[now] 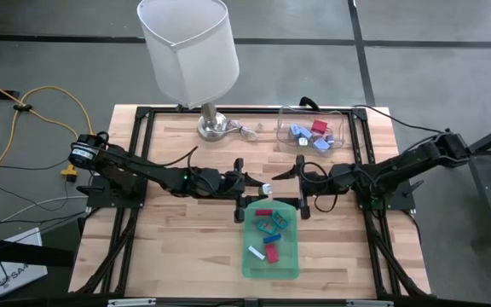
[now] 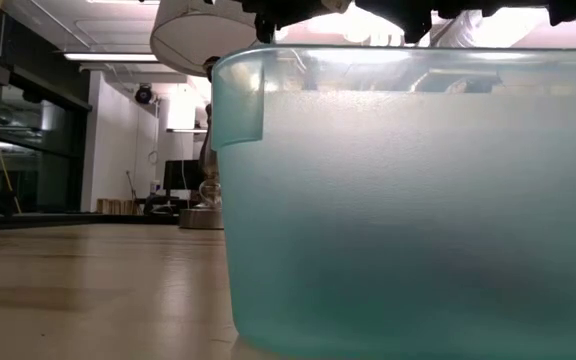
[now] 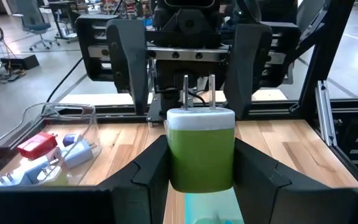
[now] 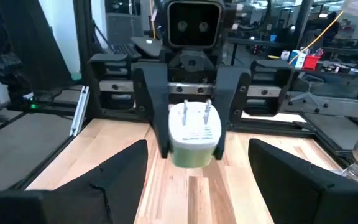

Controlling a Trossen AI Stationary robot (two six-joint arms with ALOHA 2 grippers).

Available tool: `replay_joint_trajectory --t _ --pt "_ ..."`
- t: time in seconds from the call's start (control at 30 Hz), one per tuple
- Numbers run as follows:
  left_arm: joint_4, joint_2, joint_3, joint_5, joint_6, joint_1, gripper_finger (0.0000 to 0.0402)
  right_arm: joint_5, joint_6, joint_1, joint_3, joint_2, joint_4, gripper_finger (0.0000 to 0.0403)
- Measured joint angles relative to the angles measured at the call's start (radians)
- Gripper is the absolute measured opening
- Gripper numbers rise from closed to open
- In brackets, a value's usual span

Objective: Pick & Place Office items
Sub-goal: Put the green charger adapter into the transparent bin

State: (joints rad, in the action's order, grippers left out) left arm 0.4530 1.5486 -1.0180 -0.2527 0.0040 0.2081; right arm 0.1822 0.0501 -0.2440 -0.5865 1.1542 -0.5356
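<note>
My left gripper [image 3: 201, 158] reaches level from the table's left and is shut on a green-and-white plug block [image 3: 201, 146] with two metal prongs. It holds the block over the far end of the green tray [image 1: 290, 266]. My right gripper [image 4: 197, 152] faces it from the table's right, open, its fingers a little short of the block [image 4: 194, 134]. In the high view the left gripper [image 1: 258, 188] and the right gripper [image 1: 301, 183] meet at the table's middle. Several small red, blue, teal and white items [image 1: 268, 228] lie in the tray. My left gripper pinches the block's green body by its two sides [image 3: 175, 155] between its two fingers. The fingers come level from the table's left. The block is lifted clear above the tray, and its white end with the prongs [image 3: 197, 93] points at the right gripper.
A clear container [image 1: 337, 119] at the far right holds several blue, red and white pieces. A lamp with a white shade [image 1: 190, 51] and a metal base [image 1: 214, 126] stands at the far middle. Black frame rails [image 1: 135, 162] run along the table's sides. The tray wall [image 2: 418, 200] fills the low view.
</note>
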Motion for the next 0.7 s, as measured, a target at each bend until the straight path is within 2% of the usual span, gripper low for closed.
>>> replay_joint_trajectory --t 0.33,0.7 --pt "0.005 0.0 0.0 0.0 0.008 0.0 0.0134 -0.045 0.0 0.024 0.0 0.001 -0.032 0.0267" --pt "0.036 0.005 0.0 0.0 0.027 0.0 0.0134 -0.054 0.033 0.024 0.0 0.093 -0.161 0.0267"
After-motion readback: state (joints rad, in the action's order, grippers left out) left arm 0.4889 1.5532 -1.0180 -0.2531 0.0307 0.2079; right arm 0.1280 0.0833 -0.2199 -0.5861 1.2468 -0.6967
